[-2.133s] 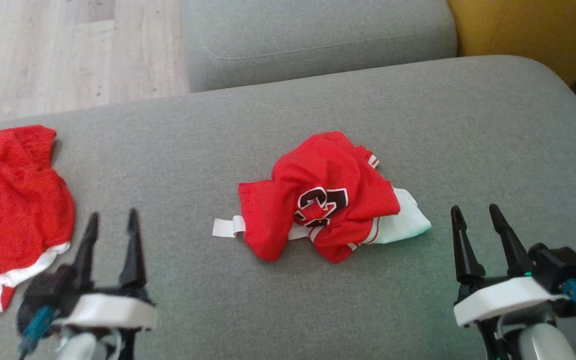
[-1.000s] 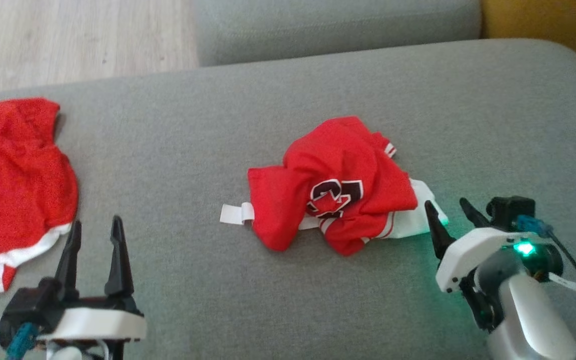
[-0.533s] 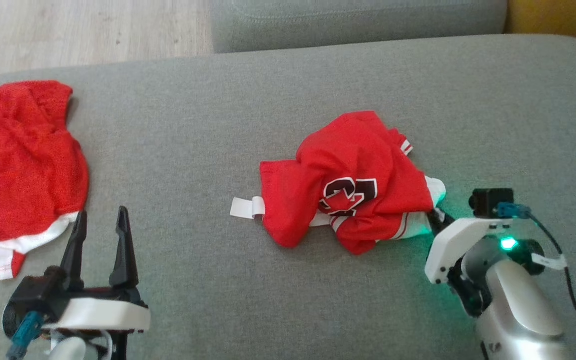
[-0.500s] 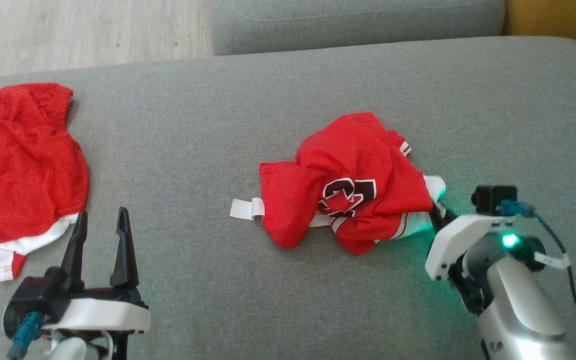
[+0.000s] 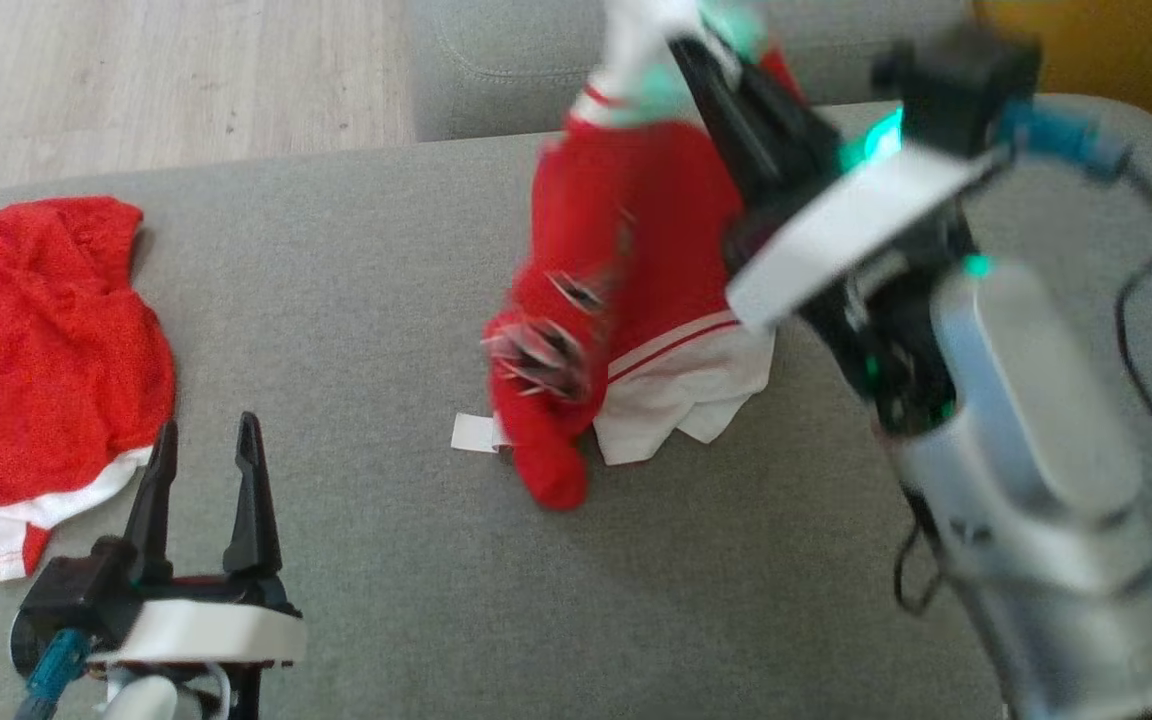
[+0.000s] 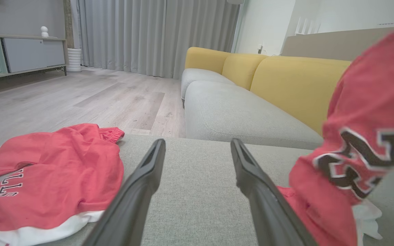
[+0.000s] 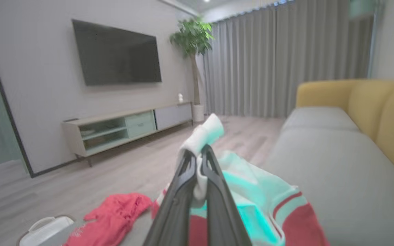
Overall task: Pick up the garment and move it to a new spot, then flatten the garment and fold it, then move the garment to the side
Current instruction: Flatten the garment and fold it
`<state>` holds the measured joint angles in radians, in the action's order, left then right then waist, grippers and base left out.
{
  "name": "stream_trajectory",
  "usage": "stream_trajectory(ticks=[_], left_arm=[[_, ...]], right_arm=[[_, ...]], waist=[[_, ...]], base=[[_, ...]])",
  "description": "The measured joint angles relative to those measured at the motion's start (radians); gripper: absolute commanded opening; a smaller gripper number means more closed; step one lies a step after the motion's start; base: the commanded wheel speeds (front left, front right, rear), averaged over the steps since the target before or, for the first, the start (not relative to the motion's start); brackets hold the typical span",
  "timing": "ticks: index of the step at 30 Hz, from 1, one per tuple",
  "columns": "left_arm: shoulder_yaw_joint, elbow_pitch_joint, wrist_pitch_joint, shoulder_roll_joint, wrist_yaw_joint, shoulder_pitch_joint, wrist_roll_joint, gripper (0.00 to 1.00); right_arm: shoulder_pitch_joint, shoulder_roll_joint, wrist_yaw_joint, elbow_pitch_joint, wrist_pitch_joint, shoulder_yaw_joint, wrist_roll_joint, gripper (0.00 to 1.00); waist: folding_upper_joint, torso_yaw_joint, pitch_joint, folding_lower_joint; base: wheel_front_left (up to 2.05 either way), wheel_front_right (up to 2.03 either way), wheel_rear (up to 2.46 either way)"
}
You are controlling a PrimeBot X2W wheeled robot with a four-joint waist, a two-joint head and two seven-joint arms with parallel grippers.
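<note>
The garment (image 5: 626,250), a red jersey with white trim and a dark number, hangs blurred above the middle of the grey couch seat (image 5: 336,260). Its lowest red fold (image 5: 551,480) still touches the seat. My right gripper (image 5: 686,45) is raised high and shut on the garment's white edge (image 7: 207,131); in the right wrist view the right gripper (image 7: 198,152) pinches that cloth between its fingertips. My left gripper (image 5: 208,428) stands open and empty low at the left, and the left wrist view shows the left gripper (image 6: 197,142) with the garment (image 6: 364,130) hanging to its right.
A second red shirt (image 5: 46,330) with white hem lies on the seat's left end, just beyond my left gripper. A further grey cushion (image 5: 496,60) and a yellow backrest (image 5: 1126,60) lie behind. Wood floor (image 5: 136,80) is at the upper left. A white container (image 7: 46,229) sits below.
My right gripper has shut on the garment's white edge and swung up and away, lifting the garment so it now hangs. The left gripper has stayed put.
</note>
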<state>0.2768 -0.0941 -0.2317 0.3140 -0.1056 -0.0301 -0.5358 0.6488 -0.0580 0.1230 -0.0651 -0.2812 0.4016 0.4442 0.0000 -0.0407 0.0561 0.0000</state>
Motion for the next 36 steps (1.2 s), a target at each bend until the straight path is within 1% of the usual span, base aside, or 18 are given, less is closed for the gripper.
stream_trajectory(ticks=[2,4,7,9,11,13,14,17,20,22,26,33,34,35,36], left_arm=[[0.000,0.001,0.000,0.000,0.000,0.000,0.000,1.00],[0.000,0.001,-0.007,0.000,0.000,0.000,0.000,1.00],[0.000,0.004,-0.007,0.000,0.000,0.001,0.000,1.00],[0.000,0.008,-0.007,0.000,0.000,0.007,0.000,1.00],[0.000,0.012,-0.007,0.000,-0.001,0.022,0.000,1.00],[0.000,0.017,-0.008,0.002,-0.001,0.034,0.000,1.00],[0.000,0.017,-0.008,0.002,-0.001,0.034,0.000,1.00],[0.000,0.026,-0.008,0.002,-0.001,0.037,0.000,1.00],[0.002,0.034,-0.008,0.003,0.000,0.034,0.000,1.00],[0.009,0.035,-0.008,0.003,0.000,0.028,0.000,1.00],[0.015,0.035,-0.008,0.002,0.004,-0.006,0.000,1.00],[0.040,0.020,-0.008,-0.007,0.027,-0.071,0.008,1.00],[0.042,0.015,-0.008,-0.010,0.029,-0.076,0.011,1.00],[0.044,0.008,-0.009,-0.012,0.036,-0.081,0.011,1.00],[0.046,0.000,-0.009,-0.013,0.037,-0.088,0.011,1.00]], right_arm=[[0.089,-0.002,0.000,0.006,0.022,0.034,0.047,0.00],[0.168,-0.004,0.000,0.006,0.049,0.046,0.082,0.00],[0.249,-0.006,0.000,0.006,0.080,0.039,0.116,0.00],[0.270,-0.006,0.000,0.008,0.080,0.010,0.116,0.00],[0.263,-0.006,0.000,0.005,0.078,-0.038,0.096,0.00],[0.246,-0.006,0.000,-0.006,0.056,-0.099,0.040,0.00],[0.246,-0.006,0.000,-0.006,0.056,-0.099,0.040,0.00],[0.187,-0.007,0.000,-0.030,0.018,-0.196,-0.039,0.00],[0.119,-0.007,0.000,-0.068,0.007,-0.278,-0.108,0.00],[0.098,-0.007,0.000,-0.110,0.010,-0.317,-0.134,0.00],[0.106,-0.007,0.000,-0.221,0.063,-0.357,-0.202,0.00],[0.206,-0.007,0.000,-0.514,0.168,-0.381,-0.253,0.00],[0.224,-0.006,0.000,-0.561,0.180,-0.391,-0.258,0.23],[0.242,-0.007,0.000,-0.607,0.186,-0.401,-0.269,1.00],[0.257,-0.007,0.000,-0.659,0.184,-0.413,-0.275,1.00]], waist=[[0.0000,0.002,-0.003,0.0000],[0.0000,0.007,-0.007,0.0000],[0.0000,0.014,-0.016,0.0000],[0.0000,0.017,-0.021,0.0000],[0.0000,0.018,-0.025,0.0000],[0.0000,0.017,-0.023,-0.0001],[0.0000,0.017,-0.023,-0.0001],[0.0000,0.019,-0.011,0.0000],[0.0000,0.023,0.009,0.0000],[0.0000,0.027,0.025,0.0000],[0.0000,0.045,0.057,0.0001],[0.0000,0.101,0.105,0.0001],[0.0000,0.109,0.112,0.0001],[0.0000,0.116,0.119,0.0001],[0.0000,0.122,0.125,0.0002]], base=[[0.00,0.00,0.00],[0.00,0.00,0.00],[0.00,0.00,0.00],[0.00,0.00,0.00],[0.00,0.00,0.00],[0.00,0.00,0.00],[0.00,0.00,0.00],[0.00,0.00,0.00],[0.00,0.00,0.00],[0.00,0.00,0.00],[0.00,0.00,0.00],[0.00,0.00,0.00],[0.00,0.00,0.00],[0.00,0.00,0.00],[0.00,0.00,0.00]])
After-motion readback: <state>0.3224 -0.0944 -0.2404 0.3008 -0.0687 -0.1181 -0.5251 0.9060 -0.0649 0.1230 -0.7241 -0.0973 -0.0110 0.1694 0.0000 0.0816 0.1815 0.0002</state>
